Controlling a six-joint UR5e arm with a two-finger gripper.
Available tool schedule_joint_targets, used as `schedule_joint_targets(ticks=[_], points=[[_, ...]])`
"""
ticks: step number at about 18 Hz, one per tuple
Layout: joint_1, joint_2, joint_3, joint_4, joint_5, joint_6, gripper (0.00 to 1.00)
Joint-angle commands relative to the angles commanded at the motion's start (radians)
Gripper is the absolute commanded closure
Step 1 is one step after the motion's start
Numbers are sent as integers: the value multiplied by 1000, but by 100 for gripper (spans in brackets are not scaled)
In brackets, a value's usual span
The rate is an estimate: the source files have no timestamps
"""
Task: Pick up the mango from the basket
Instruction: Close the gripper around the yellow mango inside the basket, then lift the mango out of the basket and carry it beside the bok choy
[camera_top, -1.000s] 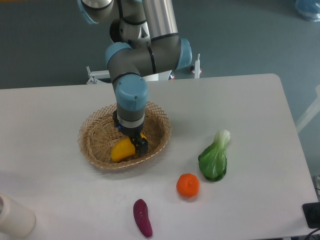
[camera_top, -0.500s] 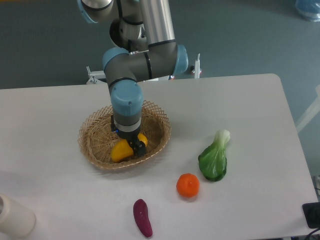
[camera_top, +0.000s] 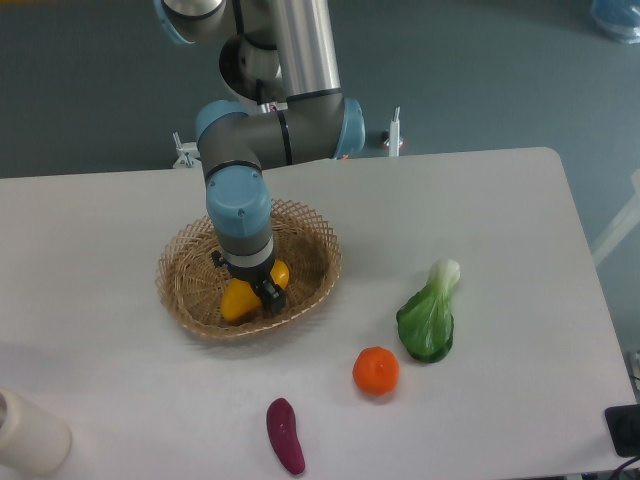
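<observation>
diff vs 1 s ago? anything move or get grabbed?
The hand and its wrist shifted left over the basket, staying low on the mango. The mango sits a little further left, still inside the basket, not lifted. Whether the fingers have closed on it can't be seen. The orange, bok choy, eggplant and basket did not move.

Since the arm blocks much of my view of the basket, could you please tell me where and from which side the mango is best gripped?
Grip the mango across its narrow middle, coming straight down from above. It lies lengthwise inside the basket, whose raised rim blocks a sideways approach. The hand is already down over the mango, though whether it has closed cannot be told.
</observation>
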Motion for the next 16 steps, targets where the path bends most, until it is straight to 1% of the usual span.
schedule_joint_targets(ticks=[2, 6, 9, 10, 14, 16], points=[[3, 15, 2, -9, -2, 3, 57], [28, 54, 12, -77, -2, 11, 57], [55, 64, 40, -118, -3, 43, 55], [63, 74, 49, -117, -2, 43, 55], [98, 74, 123, -118, -2, 43, 55], [136, 75, 140, -118, -3, 43, 55]])
